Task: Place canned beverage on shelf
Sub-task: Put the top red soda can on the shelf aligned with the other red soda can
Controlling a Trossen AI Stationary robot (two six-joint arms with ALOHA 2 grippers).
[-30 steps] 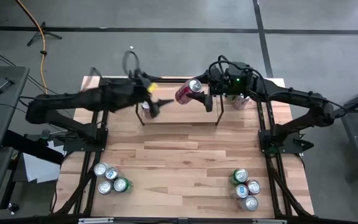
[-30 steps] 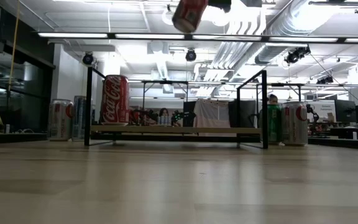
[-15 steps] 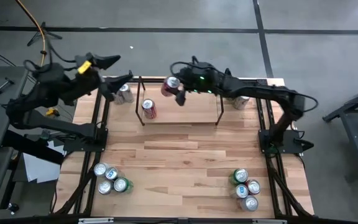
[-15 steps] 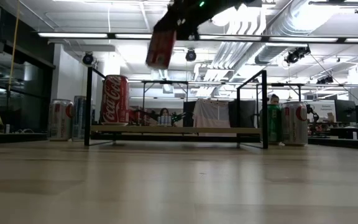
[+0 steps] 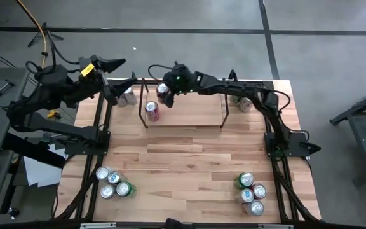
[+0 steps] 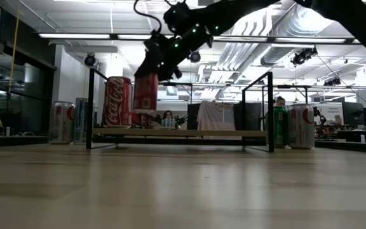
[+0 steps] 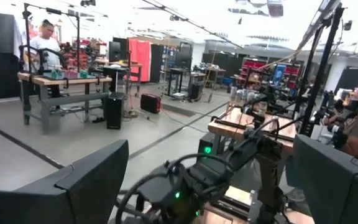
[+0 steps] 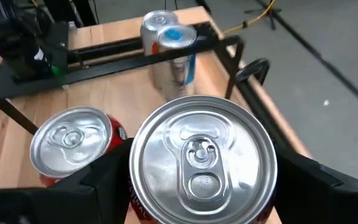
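My right gripper (image 5: 166,90) is shut on a red can (image 6: 145,94) over the left end of the shelf (image 5: 184,121), a low black-rod rack with a wood base (image 6: 183,133). The can's silver top fills the right wrist view (image 8: 202,158). A red Coca-Cola can (image 5: 152,111) stands upright on the shelf base just left of it, also in the low view (image 6: 118,102) and the right wrist view (image 8: 73,146). My left gripper (image 7: 210,186) is open and empty, raised off the table's far left corner (image 5: 114,73). My right gripper pinches the red can between its two fingers, one on each side of the can's wall just under the top rim (image 8: 135,205). The fingers (image 8: 98,186) come at a slant from the right, pointing left and down. The can hangs upright, clear of the shelf base.
Silver cans stand at the far left (image 5: 127,95) and far right (image 5: 243,102) beside the shelf. Can clusters sit near left (image 5: 112,181) and near right (image 5: 250,191). The shelf's upright rods (image 6: 89,108) flank the held can. The middle of the table is bare wood.
My right gripper has carried the red can toward the table's left edge and down over the shelf's left end, turning it from tilted to upright. My left gripper has drawn back from the shelf toward the far left corner, leaving the Coca-Cola can standing.
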